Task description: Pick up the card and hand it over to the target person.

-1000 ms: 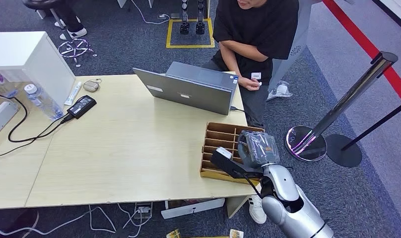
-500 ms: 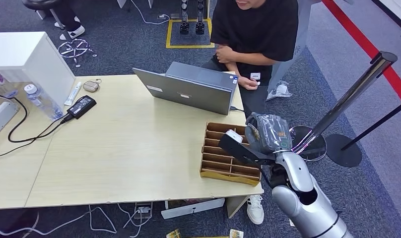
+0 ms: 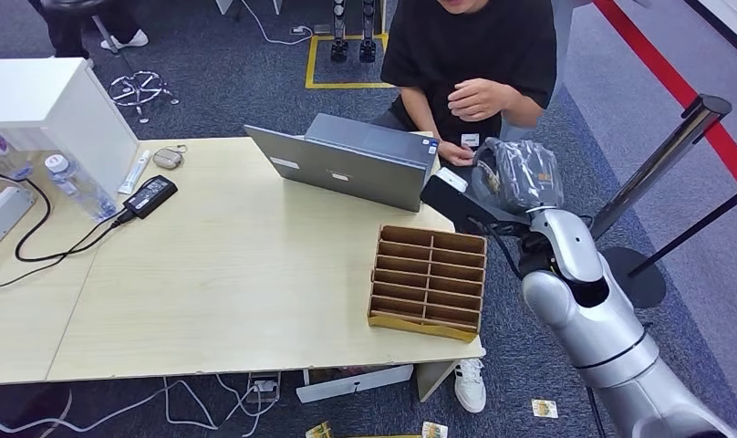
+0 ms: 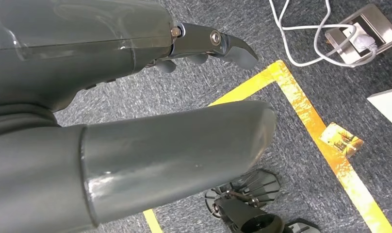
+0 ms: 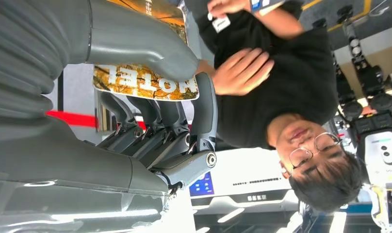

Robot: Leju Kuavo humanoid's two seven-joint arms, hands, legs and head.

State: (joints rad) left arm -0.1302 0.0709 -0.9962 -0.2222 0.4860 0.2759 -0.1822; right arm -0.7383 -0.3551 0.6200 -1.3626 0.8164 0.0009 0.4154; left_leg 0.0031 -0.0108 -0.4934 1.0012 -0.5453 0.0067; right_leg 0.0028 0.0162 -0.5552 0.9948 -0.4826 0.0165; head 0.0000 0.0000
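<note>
At the lower right of the head view the silver right arm rises from the frame's corner, bent at the elbow, and ends in the right hand [image 3: 515, 173] at the upper right, raised past the table's far right corner. In the right wrist view this hand's thick thumb presses the card [image 5: 144, 80], orange and yellow with large white letters, against the darker fingers [image 5: 160, 116], so the card is pinched there; in the head view the hand's wrapped back hides it. The left hand [image 4: 174, 102] hangs over grey carpet with yellow tape, thumb and fingers apart and nothing between them, though its cover hides most of the fingers. Lower centre-right on the pale table [image 3: 210, 265] stands a brown cardboard organizer [image 3: 428, 281] with slotted rows. Behind it sits a grey laptop [image 3: 351, 169]. Beyond the table edge, at the top of the frame, a person [image 3: 470, 55] in a black shirt holds one hand [image 3: 479, 96] up near the robot's raised hand, apparently not touching it, with the head cut off by the frame.
</note>
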